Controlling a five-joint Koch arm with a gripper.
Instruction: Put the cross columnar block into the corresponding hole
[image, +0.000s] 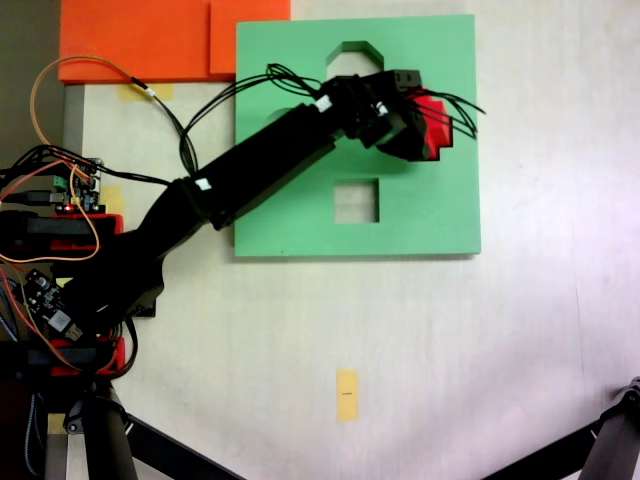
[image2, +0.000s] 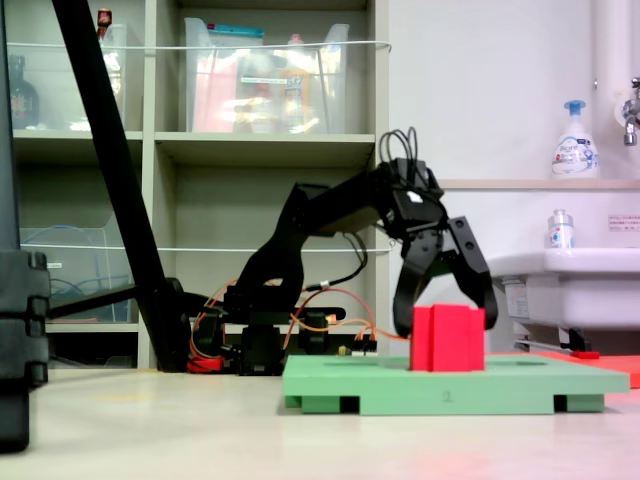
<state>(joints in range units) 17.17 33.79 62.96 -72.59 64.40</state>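
The red cross columnar block (image: 440, 130) (image2: 447, 338) stands upright on the right part of the green foam board (image: 440, 215) (image2: 400, 385). My gripper (image: 425, 122) (image2: 445, 325) hangs over it, closed, with one finger on each side of the block and pressed against its faces. The corresponding hole is hidden under the block and the gripper. I cannot tell whether the block's base sits in it. The board's square cutout (image: 357, 200) and octagonal cutout (image: 350, 58) lie bare to the left of the block in a fixed view.
Orange foam sheets (image: 150, 40) lie at the table's top left. The arm's base and wiring (image: 60, 230) fill the left edge. A yellow tape mark (image: 346, 393) sits on the bare table below the board. Black tripod legs (image: 610, 440) stand at the lower corners.
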